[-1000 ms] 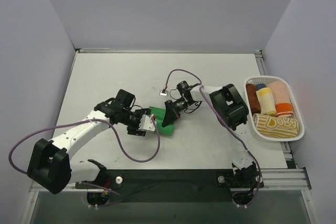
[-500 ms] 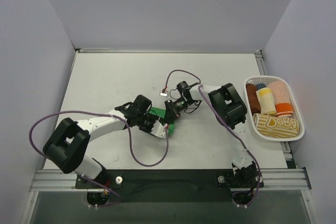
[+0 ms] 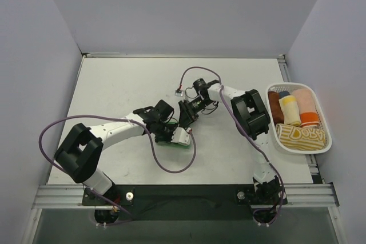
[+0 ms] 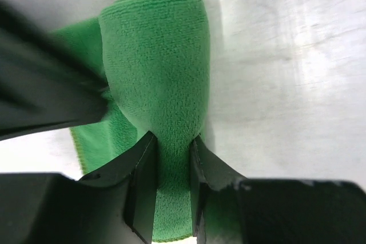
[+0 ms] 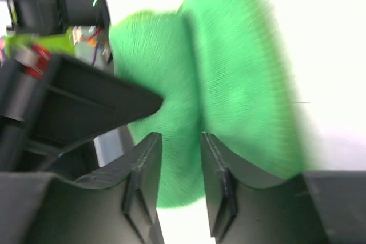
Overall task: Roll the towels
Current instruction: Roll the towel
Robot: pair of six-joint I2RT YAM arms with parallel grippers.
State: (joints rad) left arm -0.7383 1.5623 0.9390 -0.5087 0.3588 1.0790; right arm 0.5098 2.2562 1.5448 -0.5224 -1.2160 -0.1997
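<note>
**Green towel nearly rolled, both arms on it**

The bright green soft cloth hand towel lies on the white table near its middle, between the two arms. The overhead view hides most of it under the grippers. In the left wrist view it is already a thick, rounded roll, with a flatter layer of the same cloth showing beside it on one side.

The left gripper is clenched on the near end of that roll, and the pile bulges out above the fingers. The right gripper comes at the towel from the far side, with a ridge of green cloth between its fingers. That view is smeared, so I cannot tell whether the jaws press the cloth or stand slack around it.

At the table's right edge, well apart from the arms, the white slatted plastic basket holds several rolled cloths packed side by side, among them a pale yellow towel.

Judging from this, most of the work is done. The green towel looks like the last one. What remains is tucking in the loose layer, tightening the roll and probably carrying it to the basket.
</note>
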